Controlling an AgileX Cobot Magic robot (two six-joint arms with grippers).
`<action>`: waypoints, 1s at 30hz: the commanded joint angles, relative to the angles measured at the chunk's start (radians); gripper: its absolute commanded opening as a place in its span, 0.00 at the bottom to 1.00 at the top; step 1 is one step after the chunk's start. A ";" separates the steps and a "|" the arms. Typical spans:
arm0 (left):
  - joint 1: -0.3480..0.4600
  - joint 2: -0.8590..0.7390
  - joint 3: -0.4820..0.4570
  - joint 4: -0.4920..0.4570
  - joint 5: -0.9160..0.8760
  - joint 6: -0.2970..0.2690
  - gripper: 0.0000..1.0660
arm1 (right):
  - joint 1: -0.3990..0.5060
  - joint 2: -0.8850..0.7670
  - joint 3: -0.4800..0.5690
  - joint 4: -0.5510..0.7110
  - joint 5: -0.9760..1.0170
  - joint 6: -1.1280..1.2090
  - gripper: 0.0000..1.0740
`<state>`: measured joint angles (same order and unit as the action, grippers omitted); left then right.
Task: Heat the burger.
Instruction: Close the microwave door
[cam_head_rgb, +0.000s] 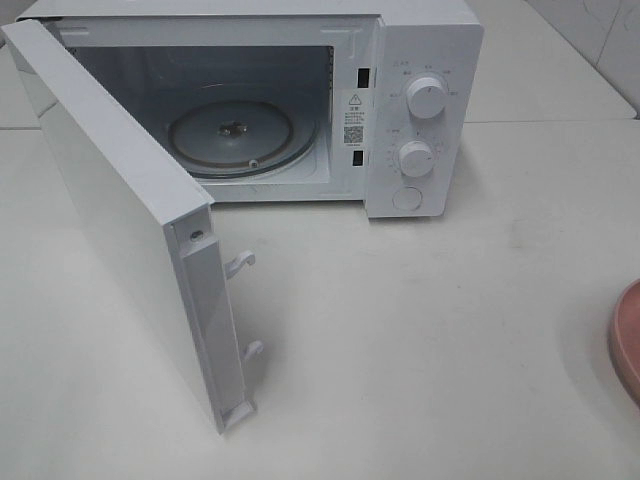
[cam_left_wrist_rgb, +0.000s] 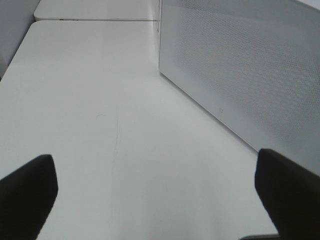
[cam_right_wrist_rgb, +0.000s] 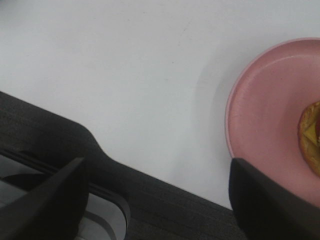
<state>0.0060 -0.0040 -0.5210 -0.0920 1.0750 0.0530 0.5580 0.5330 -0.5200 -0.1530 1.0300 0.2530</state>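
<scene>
In the overhead view, the white tabletop (cam_head_rgb: 420, 350) fills the near ground. At about three to four o'clock, cut by the frame edge, a sliver of the flat round pink plate (cam_head_rgb: 628, 342) is seen. From seven to ten o'clock the white microwave door (cam_head_rgb: 120, 210) stands swung wide open, two white latch hooks (cam_head_rgb: 242, 264) projecting from its free edge. Further back, at twelve o'clock, the white box-shaped microwave oven (cam_head_rgb: 425, 60) is set, its cavity exposed and the round glass turntable (cam_head_rgb: 232, 137) lying on the cavity floor. Two round white dials (cam_head_rgb: 427, 97) are stacked on the control panel at one o'clock.

The left gripper (cam_left_wrist_rgb: 155, 200) is seen from its wrist camera with both dark fingers (cam_left_wrist_rgb: 27, 192) spread wide apart above bare table, nothing between them; the perforated white door panel (cam_left_wrist_rgb: 250, 75) lies just beside it.

The right gripper (cam_right_wrist_rgb: 157, 200) is likewise held open and empty over the table edge. Near it the pink plate (cam_right_wrist_rgb: 265, 115) is found, and on the plate only an edge of the small round burger (cam_right_wrist_rgb: 311, 137), yellow and brown, is visible.
</scene>
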 joint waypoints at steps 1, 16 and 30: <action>0.003 -0.006 -0.002 0.003 -0.008 -0.006 0.94 | -0.099 -0.083 0.017 0.002 -0.026 -0.024 0.70; 0.003 -0.006 -0.002 0.003 -0.008 -0.006 0.94 | -0.372 -0.388 0.017 0.025 -0.028 -0.032 0.70; 0.003 -0.005 -0.002 0.003 -0.008 -0.006 0.94 | -0.471 -0.565 0.019 0.030 -0.029 -0.045 0.70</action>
<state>0.0060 -0.0040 -0.5210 -0.0920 1.0750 0.0530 0.0950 -0.0040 -0.5060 -0.1260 1.0060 0.2280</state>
